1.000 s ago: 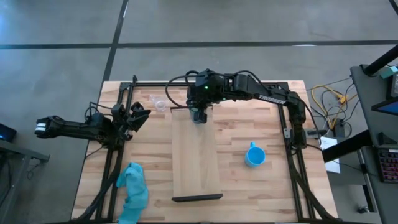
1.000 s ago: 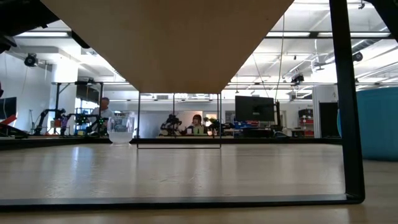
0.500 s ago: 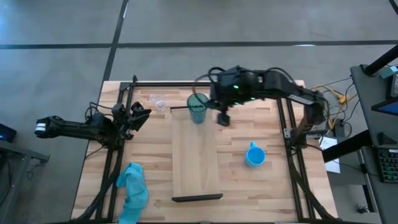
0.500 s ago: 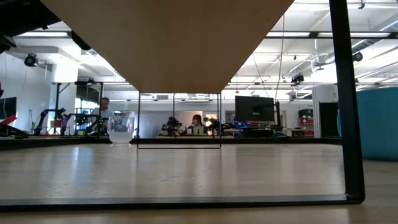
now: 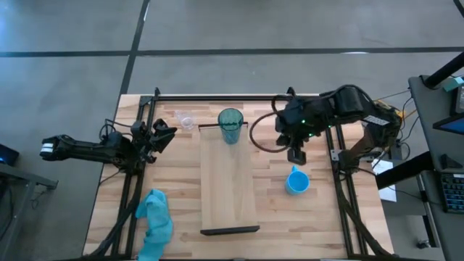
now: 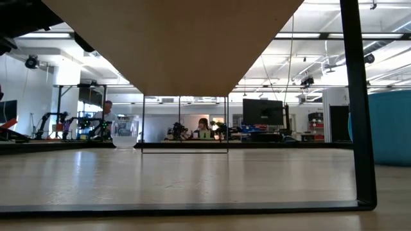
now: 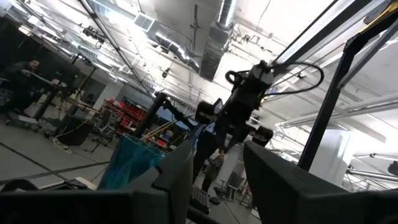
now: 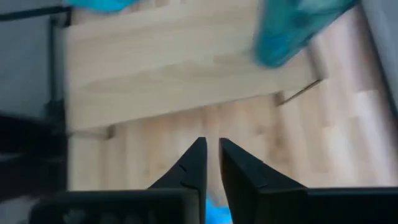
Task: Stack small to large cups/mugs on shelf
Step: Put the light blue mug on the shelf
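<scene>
Blue mug (image 5: 297,181) sits well below right jaws (image 5: 296,155).

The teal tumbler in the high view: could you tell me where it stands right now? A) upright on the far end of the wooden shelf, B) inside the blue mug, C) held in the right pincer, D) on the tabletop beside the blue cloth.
A: the teal tumbler stands upright on the far end of the shelf, with the right pincer off to the side above the blue mug.
</scene>
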Available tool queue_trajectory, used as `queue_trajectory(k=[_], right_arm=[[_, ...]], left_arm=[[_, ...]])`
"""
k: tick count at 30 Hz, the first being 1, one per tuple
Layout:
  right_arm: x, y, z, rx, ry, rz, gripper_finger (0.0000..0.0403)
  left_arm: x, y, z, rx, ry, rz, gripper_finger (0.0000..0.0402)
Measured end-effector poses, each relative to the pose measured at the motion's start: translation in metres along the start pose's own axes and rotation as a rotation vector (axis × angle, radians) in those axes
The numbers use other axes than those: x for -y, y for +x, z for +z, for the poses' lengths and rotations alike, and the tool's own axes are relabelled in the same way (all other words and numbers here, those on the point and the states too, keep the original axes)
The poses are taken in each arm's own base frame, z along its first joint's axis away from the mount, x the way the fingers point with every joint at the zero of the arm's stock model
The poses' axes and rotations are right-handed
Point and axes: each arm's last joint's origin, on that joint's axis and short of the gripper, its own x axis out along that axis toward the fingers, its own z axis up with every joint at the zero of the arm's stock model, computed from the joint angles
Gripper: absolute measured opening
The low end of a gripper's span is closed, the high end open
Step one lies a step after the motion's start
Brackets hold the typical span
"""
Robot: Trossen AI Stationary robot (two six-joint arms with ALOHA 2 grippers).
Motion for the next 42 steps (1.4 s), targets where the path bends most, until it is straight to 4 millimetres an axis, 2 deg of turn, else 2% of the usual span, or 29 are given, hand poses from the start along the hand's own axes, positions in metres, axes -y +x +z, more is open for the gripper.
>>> queue_trajectory(k=[5,12,14,20,22,24,27,33,38,42], right_arm=[[-0.008,0.016,-0.005,-0.099,0.033,0.145,0.0073],[-0.005,0.053,-0.019,-0.249,0.051,0.064,0.0116],[-0.003,0.067,-0.024,-0.305,0.140,0.017,0.0121],[0.001,0.112,-0.050,-0.493,0.603,-0.160,0.0123],[0.002,0.125,-0.061,-0.544,0.674,-0.216,0.0122],[0.001,0.137,-0.071,-0.593,0.641,-0.235,0.0121],[0.000,0.152,-0.088,-0.682,0.501,-0.234,0.0116],[0.002,0.173,-0.117,-0.821,0.246,-0.218,0.0104],[0.007,0.181,-0.134,-0.888,0.239,-0.250,0.0096],[0.008,0.187,-0.139,-0.893,0.264,-0.256,0.0093]], left_arm=[[0.000,0.000,0.000,0.000,0.000,-0.001,0.0129],[0.000,0.000,0.000,-0.001,0.000,0.000,0.0129],[0.000,0.000,0.000,-0.001,0.000,0.000,0.0129],[0.000,0.000,0.000,-0.001,0.000,0.000,0.0129],[0.000,0.000,0.000,-0.002,0.001,0.000,0.0129],[0.000,0.000,-0.001,-0.002,0.001,0.000,0.0129],[-0.002,-0.001,-0.003,-0.011,0.003,0.004,0.0129],[-0.002,-0.002,-0.004,-0.015,0.002,0.004,0.0129],[-0.002,-0.002,-0.004,-0.019,0.001,-0.010,0.0129],[-0.002,-0.002,-0.004,-0.022,0.001,-0.010,0.0129]])
